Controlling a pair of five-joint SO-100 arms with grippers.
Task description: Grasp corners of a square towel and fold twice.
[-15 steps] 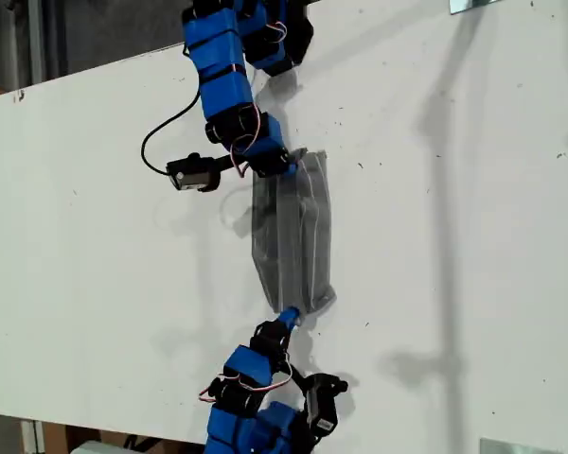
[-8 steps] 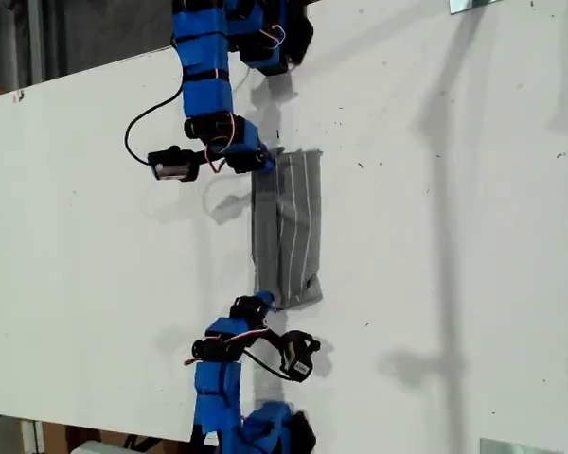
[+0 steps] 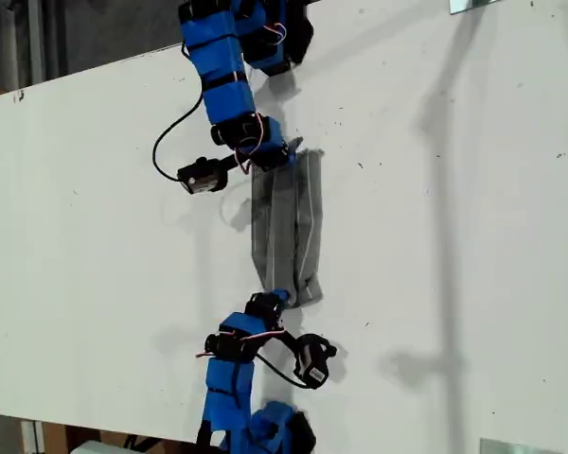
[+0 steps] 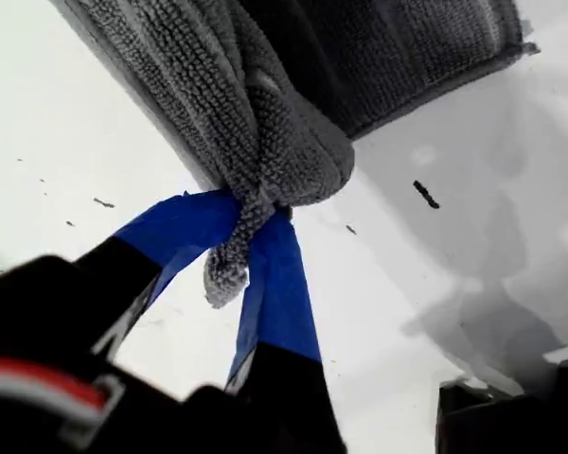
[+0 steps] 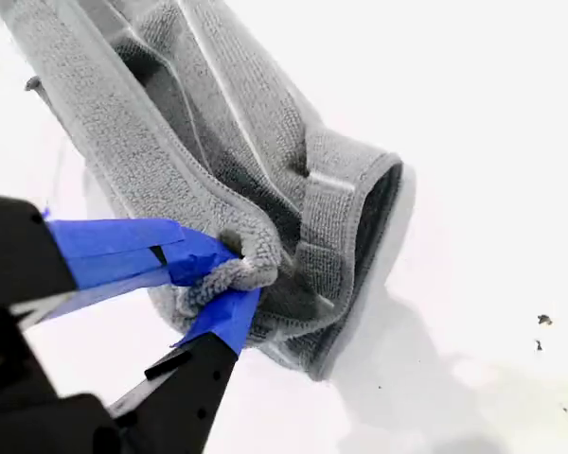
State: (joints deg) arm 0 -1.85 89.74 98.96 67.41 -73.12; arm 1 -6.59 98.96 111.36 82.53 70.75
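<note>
The towel (image 3: 287, 225) lies folded into a narrow strip mid-counter (image 3: 473, 236), long axis running between the arms, with my first gripper (image 4: 251, 241) and my second gripper (image 5: 218, 274) each clamped, jaws together, on a bunched corner at opposite ends.

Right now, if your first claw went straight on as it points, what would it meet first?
The towel: my first claw is shut on a bunched corner, and the rest of the cloth lies directly ahead.
</note>
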